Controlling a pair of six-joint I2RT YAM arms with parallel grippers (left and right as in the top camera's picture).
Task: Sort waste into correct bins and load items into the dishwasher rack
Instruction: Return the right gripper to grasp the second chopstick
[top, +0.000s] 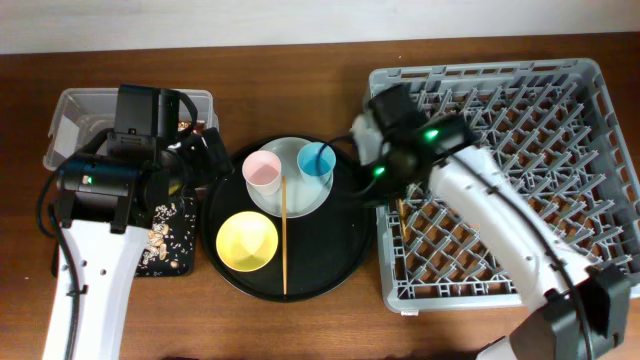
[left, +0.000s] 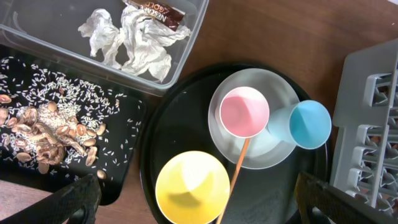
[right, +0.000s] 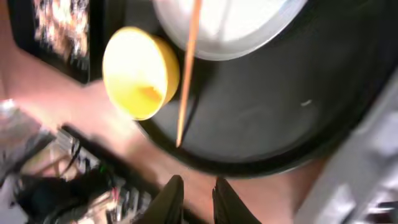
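Left gripper (left: 198, 183) hangs over the clear tub and rectangular black tray at the left with its jaws wide apart. Pink cup (left: 244, 111) and blue cup (left: 310, 123) sit on the plate (left: 270, 149), with the yellow bowl (left: 193, 186) and a chopstick (left: 236, 168) beside it. Right gripper (right: 196, 186) is near the rack (top: 520, 100), too blurry to call its jaws.

On the brown wooden table (top: 300, 60), a clear plastic tub (top: 70, 100) is set at the far left, a shallow black rectangular tray (top: 170, 265) just nearer, a large round black tray (top: 330, 255) in the middle, and the grey dishwasher rack (top: 500, 70) on the right.
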